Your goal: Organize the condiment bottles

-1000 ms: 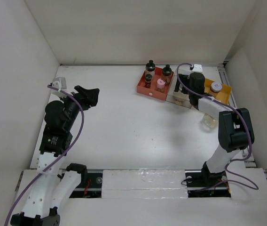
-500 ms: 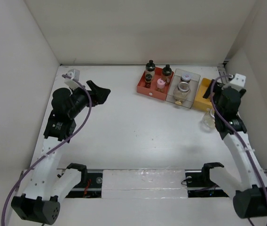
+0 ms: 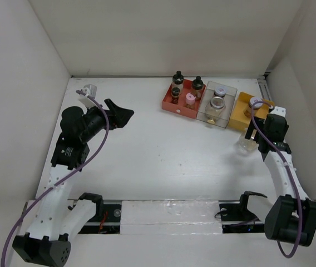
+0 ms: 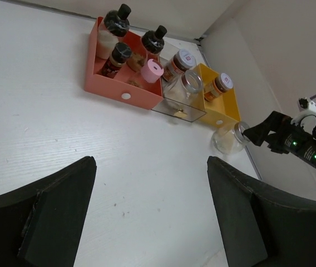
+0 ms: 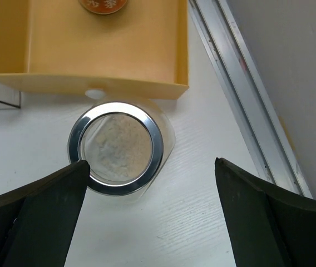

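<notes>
**A:** How many bottles did you count?

**B:** Eight. Three black-capped bottles (image 3: 177, 76) and one pink-capped bottle (image 3: 190, 98) stood in the red tray (image 3: 171, 104). The clear tray (image 4: 174, 109) held a lilac-lidded jar (image 3: 220, 90) and a silver-lidded jar (image 3: 217, 103). A second lilac-lidded jar (image 3: 255, 102) sat in the yellow tray (image 5: 91, 50). The three trays stood side by side at the far right of the worktop (image 3: 147, 156).

**A:** And the eighth?

**B:** The wide clear jar (image 3: 246, 143). It stood on the worktop, outside the trays, just beside the yellow tray's near wall. I couldn't tell whether it touched the wall.

**A:** Which way did it point?

**B:** It stood upright, long axis vertical. Its silver-rimmed mouth faced up at the right wrist camera. The tray bottles were upright too, caps up.

**A:** And the jaws?

**B:** The right gripper (image 5: 149, 164) hung over that jar with its jaws spread wide, gripping nothing. The left gripper (image 4: 149, 161) was well apart on the left, with its jaws wide and empty.
</notes>
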You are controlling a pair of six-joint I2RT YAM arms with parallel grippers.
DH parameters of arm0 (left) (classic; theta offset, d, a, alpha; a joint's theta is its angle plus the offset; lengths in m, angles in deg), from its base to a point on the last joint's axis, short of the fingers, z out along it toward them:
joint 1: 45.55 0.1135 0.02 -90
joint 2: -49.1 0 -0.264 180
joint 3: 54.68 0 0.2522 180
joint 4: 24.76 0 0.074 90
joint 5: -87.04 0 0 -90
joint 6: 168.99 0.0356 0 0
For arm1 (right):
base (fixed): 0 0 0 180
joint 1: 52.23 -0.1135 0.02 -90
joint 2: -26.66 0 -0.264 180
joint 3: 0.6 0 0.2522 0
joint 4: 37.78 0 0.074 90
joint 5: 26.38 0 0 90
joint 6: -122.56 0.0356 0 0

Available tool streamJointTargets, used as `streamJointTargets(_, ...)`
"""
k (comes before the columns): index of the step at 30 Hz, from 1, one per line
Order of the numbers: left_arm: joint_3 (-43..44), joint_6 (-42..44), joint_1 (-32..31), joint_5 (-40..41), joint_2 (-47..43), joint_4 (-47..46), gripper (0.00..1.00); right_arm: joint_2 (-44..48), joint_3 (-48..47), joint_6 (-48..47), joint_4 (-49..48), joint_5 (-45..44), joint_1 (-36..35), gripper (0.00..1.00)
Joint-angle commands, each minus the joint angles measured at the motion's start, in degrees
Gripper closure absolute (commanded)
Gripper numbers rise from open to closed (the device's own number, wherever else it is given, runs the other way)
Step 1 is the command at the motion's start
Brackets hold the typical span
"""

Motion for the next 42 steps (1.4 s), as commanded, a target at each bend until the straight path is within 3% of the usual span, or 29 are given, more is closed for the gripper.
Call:
streamJointTargets(1, -0.30, -0.23, -0.11, -1.86, -1.27, -2.50, 0.23, -0.58, -2.77, -2.69, -2.47, 4.00, 0.18, 0.00)
streamJointTargets(8, -0.30, -0.23, -0.11, -2.91, -1.27, -2.50, 0.23, -4.28, -2.77, -2.70, -4.76, 7.95, 0.18, 0.00)
streamJointTargets(14, -0.83, -0.76, -0.11, -3.44, -1.27, -3.03, 0.23, 0.99, -0.66, -2.17, -8.97, 8.22, -0.43, 0.00)
streamJointTargets(26, -0.83, -0.76, -0.11, -3.44, -1.27, -3.03, 0.23, -7.36, -3.91, -2.17, -7.13, 8.66, -0.43, 0.00)
streamJointTargets(32, -0.83, -0.76, -0.11, -3.44, -1.27, -3.56, 0.23, -9.20, -4.52, -2.17, -8.27, 8.05, -0.43, 0.12)
streamJointTargets(38, -0.83, -0.76, -0.11, -3.44, -1.27, -3.56, 0.23, -10.08, -5.14, -1.65, -8.28, 8.05, -0.43, 0.16)
streamJointTargets(41, -0.83, -0.76, -0.11, -3.97, -1.80, -3.56, 0.23, -8.94, -4.61, -1.65, -8.28, 8.05, -0.43, 0.25)
streamJointTargets(42, -0.83, -0.76, -0.11, -3.97, -1.80, -3.56, 0.23, -8.42, -4.09, -1.65, -8.28, 8.05, -0.43, 0.33)
